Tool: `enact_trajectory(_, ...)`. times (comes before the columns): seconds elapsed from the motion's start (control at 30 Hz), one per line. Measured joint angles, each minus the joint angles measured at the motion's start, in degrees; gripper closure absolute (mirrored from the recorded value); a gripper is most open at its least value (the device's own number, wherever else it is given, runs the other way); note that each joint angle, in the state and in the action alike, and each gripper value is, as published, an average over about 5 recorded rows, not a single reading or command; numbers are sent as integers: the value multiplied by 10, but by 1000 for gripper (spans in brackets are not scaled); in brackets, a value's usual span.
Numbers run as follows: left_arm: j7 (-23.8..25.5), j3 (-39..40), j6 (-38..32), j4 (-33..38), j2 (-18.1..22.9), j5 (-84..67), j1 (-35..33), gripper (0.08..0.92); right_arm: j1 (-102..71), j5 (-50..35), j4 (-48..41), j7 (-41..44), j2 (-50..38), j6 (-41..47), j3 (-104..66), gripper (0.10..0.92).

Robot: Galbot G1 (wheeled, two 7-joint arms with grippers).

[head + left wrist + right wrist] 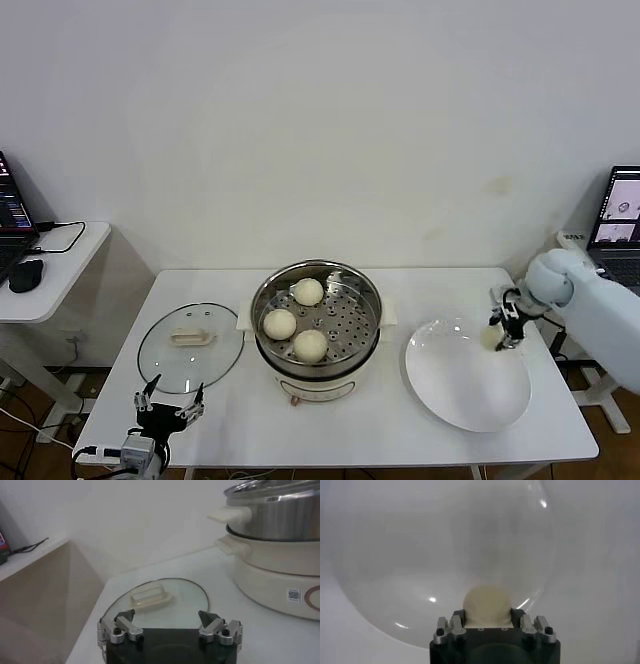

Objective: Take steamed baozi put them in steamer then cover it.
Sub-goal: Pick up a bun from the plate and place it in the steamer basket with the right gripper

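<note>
The steel steamer [365,290] stands mid-table with three steamed baozi [280,324] on its perforated tray. Its steel wall and cream base [272,555] also show in the left wrist view. A fourth baozi [491,337] [487,605] is at the right rim of the white plate, and my right gripper [497,331] [487,616] is shut on it. The glass cover [160,365] [190,597] lies flat left of the steamer, handle up. My left gripper [170,408] [166,616] hangs open at the table's front left, just short of the cover, holding nothing.
A wide white plate [455,385] lies right of the steamer. A side desk with a laptop and a mouse [25,273] stands to the left. Another laptop [618,215] sits at the right. The table's front edge is close below my left gripper.
</note>
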State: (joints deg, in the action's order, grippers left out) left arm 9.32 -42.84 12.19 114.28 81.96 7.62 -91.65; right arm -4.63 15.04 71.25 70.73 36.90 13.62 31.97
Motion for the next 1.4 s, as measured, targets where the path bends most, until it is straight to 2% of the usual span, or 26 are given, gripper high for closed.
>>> enact_trajectory(0.3,0,-6,-3,13,-7,5,2,177,142,-127,38,5,30,56,107,457)
enact_trajectory(0.77,1,-11,-6,23,-13,4,9,177,339,-301,41,6,139,122,291,457)
enact_trajectory(1.07,0,-16,-8,26,-15,-4,12,177,377,-358,28,-3,208,148,354,457)
enact_trajectory(1.4,0,-18,-8,25,-20,-11,13,177,369,-367,4,-16,264,162,373,457)
